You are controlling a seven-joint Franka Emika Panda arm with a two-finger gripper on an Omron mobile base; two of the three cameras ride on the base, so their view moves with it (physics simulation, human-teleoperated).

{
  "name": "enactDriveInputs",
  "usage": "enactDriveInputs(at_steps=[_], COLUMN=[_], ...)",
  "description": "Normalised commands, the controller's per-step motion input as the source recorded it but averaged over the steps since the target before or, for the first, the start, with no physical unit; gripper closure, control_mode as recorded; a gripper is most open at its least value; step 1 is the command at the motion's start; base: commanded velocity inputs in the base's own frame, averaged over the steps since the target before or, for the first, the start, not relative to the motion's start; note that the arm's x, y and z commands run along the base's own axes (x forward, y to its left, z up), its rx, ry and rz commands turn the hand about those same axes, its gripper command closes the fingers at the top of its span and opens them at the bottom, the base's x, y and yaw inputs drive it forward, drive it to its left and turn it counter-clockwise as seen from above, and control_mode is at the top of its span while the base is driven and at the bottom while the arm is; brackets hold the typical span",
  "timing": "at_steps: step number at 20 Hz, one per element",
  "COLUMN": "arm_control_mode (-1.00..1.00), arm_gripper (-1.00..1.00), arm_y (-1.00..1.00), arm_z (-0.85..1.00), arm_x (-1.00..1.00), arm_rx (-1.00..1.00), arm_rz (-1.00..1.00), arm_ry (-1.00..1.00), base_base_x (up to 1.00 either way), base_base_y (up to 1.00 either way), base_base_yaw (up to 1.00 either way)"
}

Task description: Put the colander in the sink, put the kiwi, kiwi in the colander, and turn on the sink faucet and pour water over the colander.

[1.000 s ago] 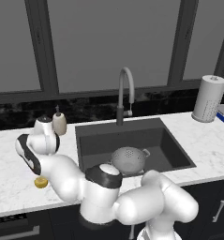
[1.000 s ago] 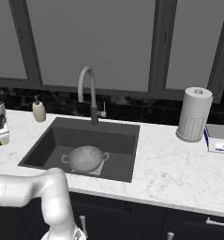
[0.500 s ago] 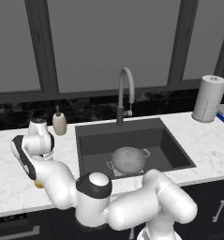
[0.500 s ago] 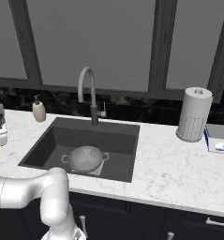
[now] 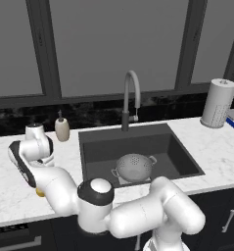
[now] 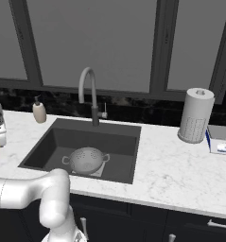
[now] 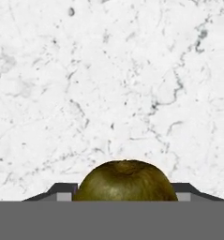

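We see a worktop of white marble with grey veining, smooth and faintly glossy. The sink looks like matt dark grey composite. In it sits the colander of perforated silvery metal. The faucet is brushed grey metal. The olive-brown kiwi has a dull, finely mottled skin. Near the worktop's back edge, the soap bottle looks smooth cream ceramic, and the paper towel roll matt white.

Left of the sink, the marble counter lies open toward the viewer; a cream soap bottle stands at the back near the sink's far left corner. The faucet arches over the sink's rear edge. Inside the sink, the colander takes the front middle, with bare floor to either side. Well right of the sink stands a paper towel roll.
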Motion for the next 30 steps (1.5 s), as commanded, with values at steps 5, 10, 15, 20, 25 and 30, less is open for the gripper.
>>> enactDriveInputs(at_steps=[5, 10, 15, 20, 25, 30], arm_control_mode=[-1.0, -1.0, -1.0, -1.0, -1.0, -1.0], arm_gripper=[1.0, 1.0, 1.0, 1.0, 1.0, 1.0], arm_y=[-0.44, -0.59, -0.62, -0.72, -0.77, -0.81], arm_z=[0.03, 0.3, 0.42, 0.3, 0.28, 0.32], arm_x=[-0.24, -0.27, -0.3, -0.39, -0.51, -0.52], arm_rx=[-0.08, 0.0, 0.01, 0.01, 0.0, 0.0], arm_rz=[-0.02, 0.0, 0.0, 0.01, 0.09, 0.14], arm_ry=[0.0, 0.0, 0.0, 0.0, -0.04, -0.09], base_base_x=[0.0, 0.0, 0.0, 0.0, 0.0, 0.0], base_base_y=[0.0, 0.0, 0.0, 0.0, 0.0, 0.0], base_base_yaw=[0.0, 0.0, 0.0, 0.0, 0.0, 0.0])
